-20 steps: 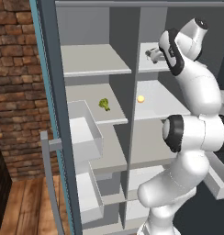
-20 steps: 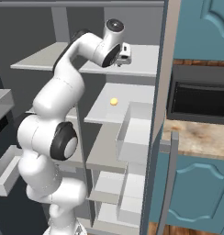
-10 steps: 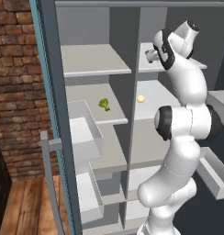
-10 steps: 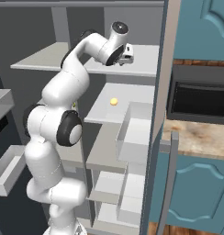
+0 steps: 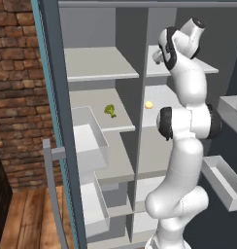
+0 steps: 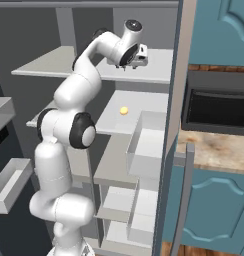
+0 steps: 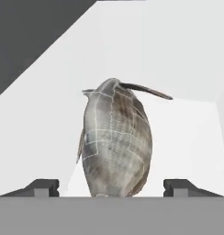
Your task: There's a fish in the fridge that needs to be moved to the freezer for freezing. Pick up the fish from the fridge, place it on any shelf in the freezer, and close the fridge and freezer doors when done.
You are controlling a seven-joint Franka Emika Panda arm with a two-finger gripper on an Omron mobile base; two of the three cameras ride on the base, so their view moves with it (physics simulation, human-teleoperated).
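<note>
Fish (image 7: 116, 140), dark grey and scaled, lies on the pale upper fridge shelf (image 7: 178, 55) directly between the two finger tips, its thin tail pointing away from the hand. Gripper (image 7: 114, 187) stands with jaws spread wide, one tip on either side of the body with clear gaps, grasping nothing. In the base views the gripper (image 6: 135, 56) sits over the top shelf of the wider compartment; below it rests a small yellow ball (image 6: 124, 110), and in the neighbouring compartment a broccoli floret (image 5: 110, 110).
</note>
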